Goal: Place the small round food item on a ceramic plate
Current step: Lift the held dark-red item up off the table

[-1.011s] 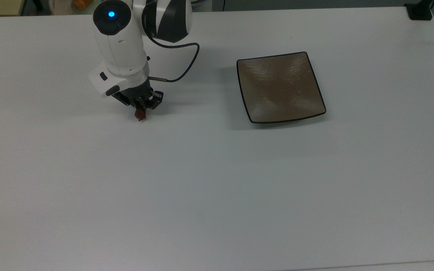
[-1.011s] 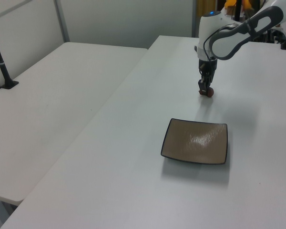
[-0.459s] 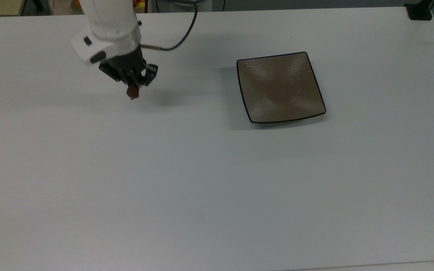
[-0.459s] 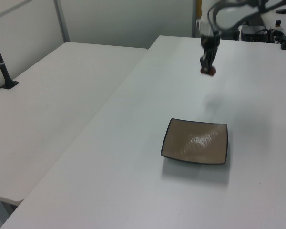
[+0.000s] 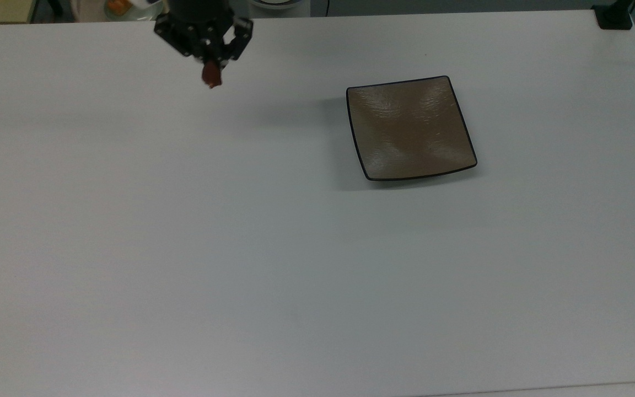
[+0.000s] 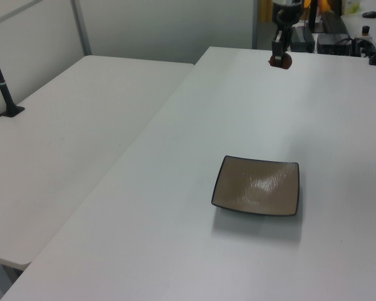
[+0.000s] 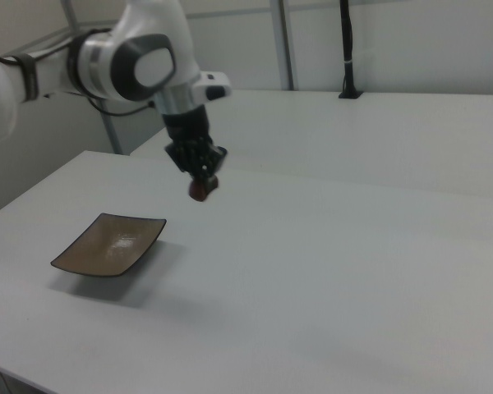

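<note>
Gripper (image 5: 212,65) clenched on the small round food item (image 5: 211,75), fingers pointing down, held up clear of the white tabletop (image 5: 240,248). Seen near the upper edge in the top view, toward the top view's left of centre; at the top of the left view (image 6: 279,55), over the far end of the tabletop (image 6: 194,207); in the right view (image 7: 202,182) hanging below the white arm (image 7: 140,61), with open air between the item and the surface beneath.

Small round food item dark reddish-brown and glossy, pinched between the fingertips, its lower part poking out below them (image 6: 280,61) (image 7: 200,190). Not touching the tabletop (image 7: 337,279) and not over the plate.

Ceramic plate (image 5: 410,128) square, tan-brown, thin black rim, corners turned up, lying flat on the tabletop and bare. In the top view, well apart from the gripper, to the top view's right and somewhat lower. In the left view (image 6: 257,185) nearer the camera than the gripper. In the right view (image 7: 108,245) to the right view's left of the gripper and lower in the frame.

Soft grey shadow on the tabletop beside the plate. Second white table (image 6: 62,144) alongside at the left view's left, with a black post (image 6: 1,81) standing on it.
</note>
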Available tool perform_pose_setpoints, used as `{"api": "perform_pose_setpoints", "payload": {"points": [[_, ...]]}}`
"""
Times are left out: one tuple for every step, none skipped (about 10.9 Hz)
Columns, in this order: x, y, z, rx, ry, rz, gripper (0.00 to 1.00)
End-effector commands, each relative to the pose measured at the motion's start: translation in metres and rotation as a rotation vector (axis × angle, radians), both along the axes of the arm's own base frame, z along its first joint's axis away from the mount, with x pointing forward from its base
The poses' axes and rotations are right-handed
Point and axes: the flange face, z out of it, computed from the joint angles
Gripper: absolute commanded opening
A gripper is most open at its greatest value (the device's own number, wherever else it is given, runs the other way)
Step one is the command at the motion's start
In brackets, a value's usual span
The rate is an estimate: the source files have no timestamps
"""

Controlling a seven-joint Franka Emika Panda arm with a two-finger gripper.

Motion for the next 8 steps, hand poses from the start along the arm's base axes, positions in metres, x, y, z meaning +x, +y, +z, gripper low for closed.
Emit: {"api": "perform_pose_setpoints", "payload": {"points": [[-0.019, 0.057, 0.025, 0.014, 0.062, 0.086, 0.13], [-0.025, 0.082, 0.025, 0.016, 0.083, 0.108, 0.13], [-0.03, 0.108, 0.024, 0.016, 0.087, 0.118, 0.13], [-0.033, 0.13, 0.02, 0.015, 0.092, 0.115, 0.13], [-0.036, 0.152, 0.012, 0.015, 0.098, 0.124, 0.13], [-0.039, 0.173, 0.001, 0.013, 0.117, 0.136, 0.13], [-0.04, 0.189, -0.011, 0.011, 0.138, 0.129, 0.13], [-0.042, 0.209, -0.022, 0.024, 0.151, 0.119, 0.13]]}}
